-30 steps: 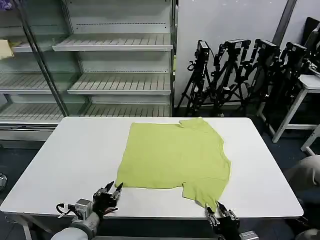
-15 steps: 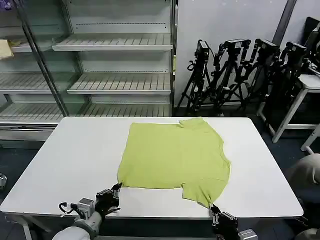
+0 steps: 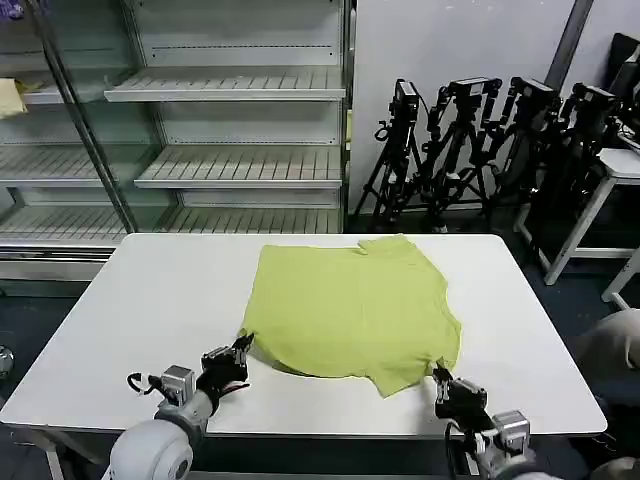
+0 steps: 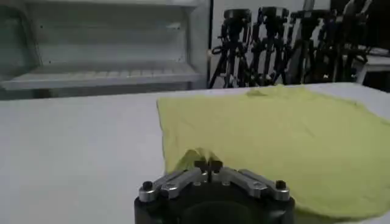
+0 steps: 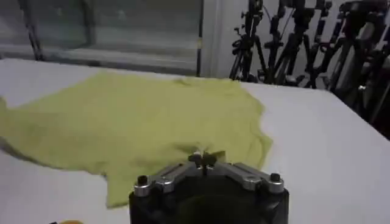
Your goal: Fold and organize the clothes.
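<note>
Left gripper is down at the near edge of the white table, fingers pinched tight together on the near left corner of the lime T-shirt, and in the left wrist view that corner bunches up in a little fold right at the closed fingertips. Right gripper sits at the near right side, clamped shut on the shirt's near right edge, and in the right wrist view the fabric puckers just ahead of the closed tips. Both grippers grasp cloth, one at each near corner, well apart from each other with the shirt's side edge running between them.

From the grippers the T-shirt spreads away across the middle of the table, mostly flat. Its long axis runs from left to right across the table, hem at the left, the neckline end pointing toward the right side. The near side edge between the two grips curves a little and is lifted slightly at the left corner.

Beyond the table, farther from the left gripper, stand metal shelves; farther from the right gripper, a cluster of black tripods against the wall
</note>
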Controlling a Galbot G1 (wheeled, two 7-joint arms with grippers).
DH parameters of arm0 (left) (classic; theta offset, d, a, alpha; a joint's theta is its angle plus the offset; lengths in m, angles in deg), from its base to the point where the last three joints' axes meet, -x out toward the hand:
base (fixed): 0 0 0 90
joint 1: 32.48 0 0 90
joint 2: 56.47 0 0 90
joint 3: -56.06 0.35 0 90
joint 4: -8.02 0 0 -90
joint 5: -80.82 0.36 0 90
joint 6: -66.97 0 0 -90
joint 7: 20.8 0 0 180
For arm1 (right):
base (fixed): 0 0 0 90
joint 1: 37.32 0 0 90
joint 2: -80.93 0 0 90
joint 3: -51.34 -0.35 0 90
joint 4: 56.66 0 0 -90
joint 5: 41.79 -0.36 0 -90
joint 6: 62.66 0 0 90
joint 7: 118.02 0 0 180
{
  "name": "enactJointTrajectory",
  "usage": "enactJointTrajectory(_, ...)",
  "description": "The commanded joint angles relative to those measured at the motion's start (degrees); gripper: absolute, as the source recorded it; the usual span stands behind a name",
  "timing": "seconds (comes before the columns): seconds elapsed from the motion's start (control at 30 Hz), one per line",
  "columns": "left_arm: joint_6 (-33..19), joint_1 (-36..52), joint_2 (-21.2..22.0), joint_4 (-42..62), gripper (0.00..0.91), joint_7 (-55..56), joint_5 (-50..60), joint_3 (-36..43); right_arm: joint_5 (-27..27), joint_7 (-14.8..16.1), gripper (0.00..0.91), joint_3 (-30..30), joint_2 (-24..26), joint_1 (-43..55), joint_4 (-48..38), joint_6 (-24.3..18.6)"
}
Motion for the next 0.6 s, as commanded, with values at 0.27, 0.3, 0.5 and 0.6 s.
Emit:
enactJointTrajectory(0.27,-0.28,17.72,0.98,15.00,0.010,2.30,-4.28,4.51,-0.65,2.70,0.000,3.65,-0.94,19.27,-12.64,0.54)
enactJointTrajectory(0.3,-0.31,18.56,1.21,15.75,0.010,2.31,-4.41,4.72,-0.35,2.91,0.000,4.31,-1.09,19.92,-13.66,0.38)
enactJointTrajectory(0.5,-0.47,21.21,2.32,18.54,0.010,2.95,-5.29,5.41,1.16,4.30,0.000,7.25,-3.59,23.95,-19.19,-0.99)
enactJointTrajectory(0.6,-0.65,21.69,2.44,19.90,0.010,3.07,-5.14,5.62,1.82,4.79,0.000,8.04,-4.43,25.02,-20.59,-1.63)
